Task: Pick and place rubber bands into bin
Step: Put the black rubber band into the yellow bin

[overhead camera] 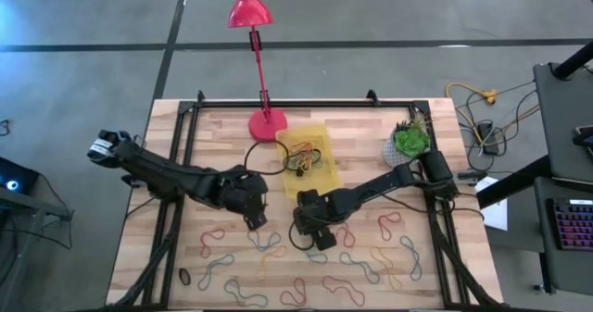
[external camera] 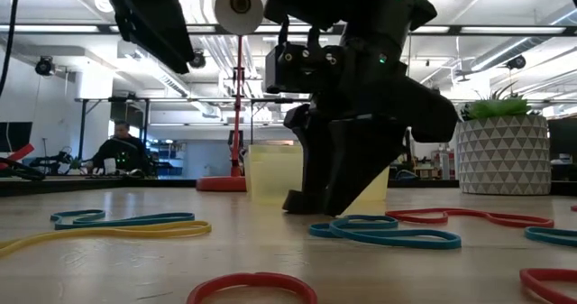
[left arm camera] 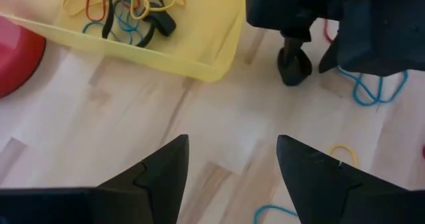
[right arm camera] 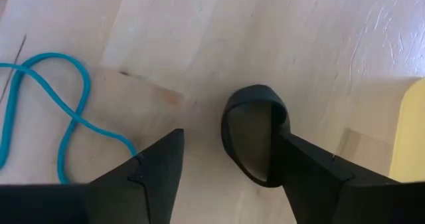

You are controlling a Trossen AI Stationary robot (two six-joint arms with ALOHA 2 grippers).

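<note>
The yellow bin (overhead camera: 321, 131) sits on the table beside the red lamp base and holds several rubber bands (left arm camera: 129, 14). Many more coloured bands (overhead camera: 278, 256) lie loose across the near half of the table. My right gripper (right arm camera: 229, 134) is open, low over the wood just near of the bin. A black rubber band (right arm camera: 251, 93) lies between its fingers, close to one of them, and a blue band (right arm camera: 85, 84) lies outside the other. My left gripper (left arm camera: 232, 137) hovers open over bare wood to the bin's near left, nothing between its fingers. My right gripper points steeply down with its fingers on either side of the black band's rim (right arm camera: 265, 104). One finger (right arm camera: 299, 164) overlaps the band's edge in the wrist view. I cannot tell whether it touches the band. The band lies flat on the wood.
The red lamp base (overhead camera: 267, 124) stands at the bin's far left, its stem rising over the far edge. A white pot with a green plant (overhead camera: 408, 143) stands at the far right. Black frame rails (overhead camera: 306, 104) run along the table's far edge and down both sides.
</note>
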